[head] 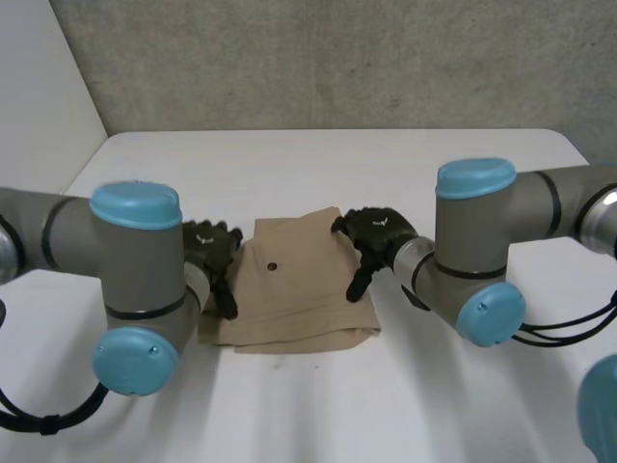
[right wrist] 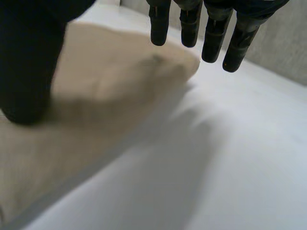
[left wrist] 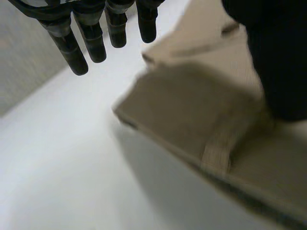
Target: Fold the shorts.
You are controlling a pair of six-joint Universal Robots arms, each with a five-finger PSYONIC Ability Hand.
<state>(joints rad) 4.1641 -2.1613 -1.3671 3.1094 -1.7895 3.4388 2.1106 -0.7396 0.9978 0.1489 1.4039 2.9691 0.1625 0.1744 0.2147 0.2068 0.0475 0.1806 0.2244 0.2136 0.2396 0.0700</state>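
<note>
Tan shorts (head: 294,289) lie folded into a rough rectangle in the middle of the white table (head: 318,164), a small dark button on top. My left hand (head: 214,256) hangs at the shorts' left edge, fingers (left wrist: 91,33) straight and open above the table, thumb (left wrist: 283,62) over the cloth (left wrist: 201,115). My right hand (head: 374,236) is at the shorts' right edge, fingers (right wrist: 211,33) straight and apart from the cloth (right wrist: 105,81), thumb (right wrist: 29,62) over it. Neither hand grips the shorts.
The table's far edge meets a grey wall (head: 337,58). My two arms (head: 135,280) (head: 482,251) flank the shorts near the table's front.
</note>
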